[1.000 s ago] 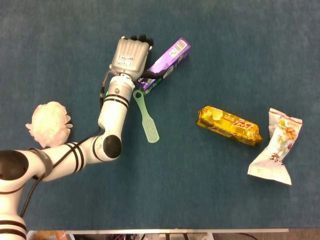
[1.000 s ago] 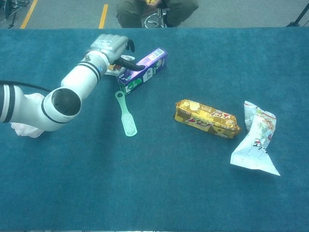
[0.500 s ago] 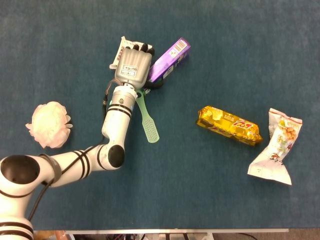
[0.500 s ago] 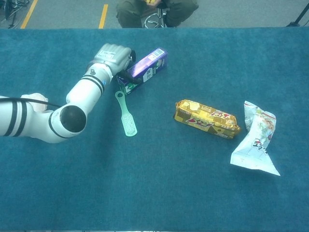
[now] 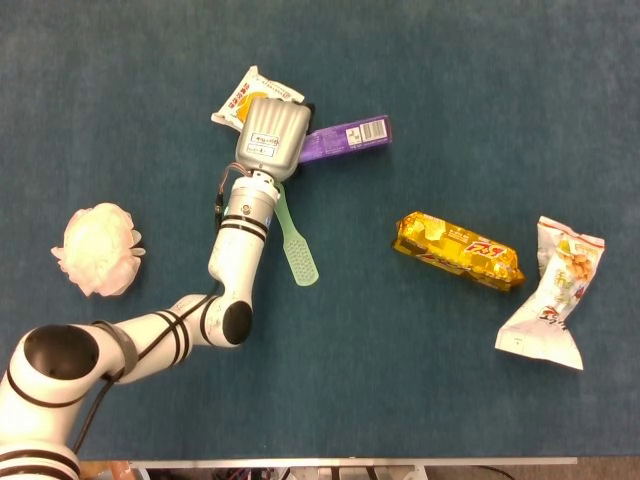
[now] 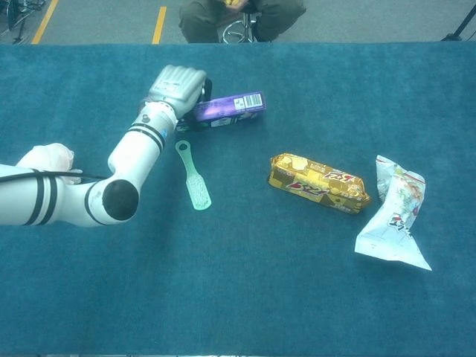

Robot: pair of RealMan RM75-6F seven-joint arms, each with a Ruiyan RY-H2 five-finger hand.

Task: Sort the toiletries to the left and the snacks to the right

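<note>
Carpet-like blue cloth covered the counter (image 5: 450,90). Farthest left lay a pale pink bath pouf (image 5: 97,248), well apart from the rest. The left hand (image 5: 271,136) reached to the far side of the counter, its fingers closed around the near end of a purple toothpaste box (image 5: 350,138), which lay almost level and pointed right. A small white and orange snack packet (image 5: 246,98) lay partly under the hand, at its far left. Just beside the forearm lay a light green foot file. Further right sat a gold-wrapped biscuit pack (image 5: 458,250), and near its right end a white crinkled snack bag (image 5: 552,295). The right hand appeared in neither view.
</note>
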